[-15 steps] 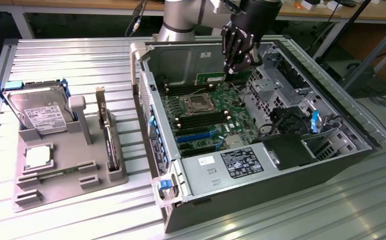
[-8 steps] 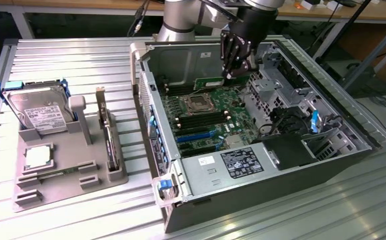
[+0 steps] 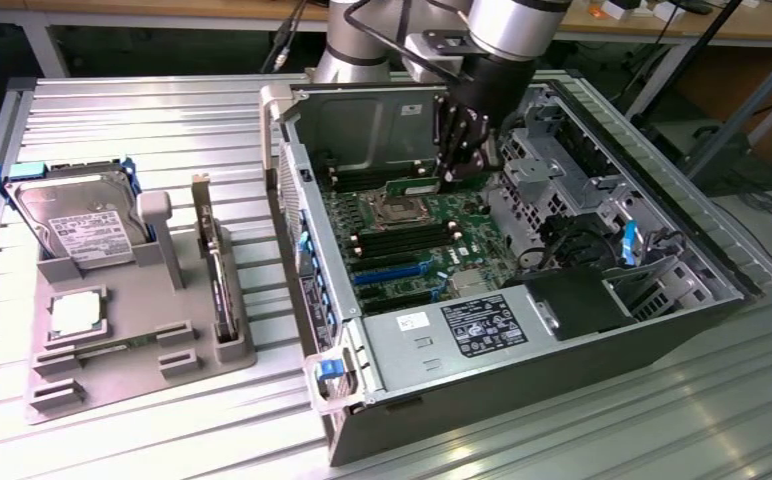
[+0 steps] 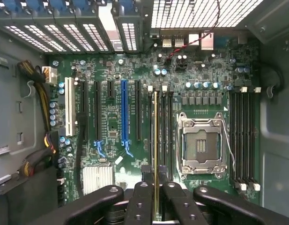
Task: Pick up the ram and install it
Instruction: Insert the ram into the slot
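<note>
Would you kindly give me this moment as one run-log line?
gripper: shut on ram | ram: inside case, over slots beside socket

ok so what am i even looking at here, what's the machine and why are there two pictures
A robot arm reaches into an open computer case lying on a metal table. One picture is from a camera off the arm, the other from a camera on its wrist, facing the motherboard. The arm's hand is shut on the ram, a thin green stick seen edge-on, lined up with the slots beside the processor socket. Next to the case a grey tray holds a hard drive and a processor chip.
</note>
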Robot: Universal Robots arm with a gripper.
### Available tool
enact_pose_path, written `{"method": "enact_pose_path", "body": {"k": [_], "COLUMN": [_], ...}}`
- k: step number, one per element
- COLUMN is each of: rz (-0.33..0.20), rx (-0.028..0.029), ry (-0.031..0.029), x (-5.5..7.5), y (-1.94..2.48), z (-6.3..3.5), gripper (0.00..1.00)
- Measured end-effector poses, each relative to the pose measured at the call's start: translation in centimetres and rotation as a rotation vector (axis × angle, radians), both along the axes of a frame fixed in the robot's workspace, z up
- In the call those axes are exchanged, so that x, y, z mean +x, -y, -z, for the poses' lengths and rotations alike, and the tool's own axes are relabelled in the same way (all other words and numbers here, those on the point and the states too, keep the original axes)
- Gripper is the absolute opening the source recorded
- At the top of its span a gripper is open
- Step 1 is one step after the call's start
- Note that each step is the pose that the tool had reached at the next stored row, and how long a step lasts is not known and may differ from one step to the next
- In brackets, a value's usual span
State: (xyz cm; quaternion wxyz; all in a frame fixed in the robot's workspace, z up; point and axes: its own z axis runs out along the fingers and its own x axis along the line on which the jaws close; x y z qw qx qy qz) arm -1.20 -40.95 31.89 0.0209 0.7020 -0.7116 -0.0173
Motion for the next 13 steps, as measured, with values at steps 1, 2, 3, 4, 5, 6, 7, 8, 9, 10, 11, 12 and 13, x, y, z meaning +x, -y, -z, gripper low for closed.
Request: {"method": "enact_pose_path", "body": {"k": [1,2,3,4,5,6,7,8,9,10,11,12,13], "rz": [0.0,0.0,0.0,0.0,0.0,0.0,0.0,0.0,0.0,0.0,0.0,0.0,0.0], "rx": [0.0,0.0,0.0,-0.0001,0.0,-0.0001,-0.0001,0.0,0.0001,0.0,0.0,0.0,-0.0001], "ry": [0.0,0.0,0.0,0.0,0.0,0.0,-0.0001,0.0,0.0,0.0,0.0,0.0,0.0], "x": [0.0,0.0,0.0,0.0,0.0,0.0,-0.1,-0.2,-0.2,-0.5,-0.7,-0.8,-0.9], "y": [0.0,0.0,0.01,0.01,0.01,0.01,0.02,0.01,0.01,0.01,0.01,0.01,0.02], "z": [0.26,0.65,0.97,1.26,1.61,1.88,2.09,2.3,2.47,3.03,3.29,3.62,3.92], "gripper": [0.14,0.14,0.14,0.14,0.14,0.14,0.14,0.14,0.14,0.14,0.14,0.14,0.14]}}
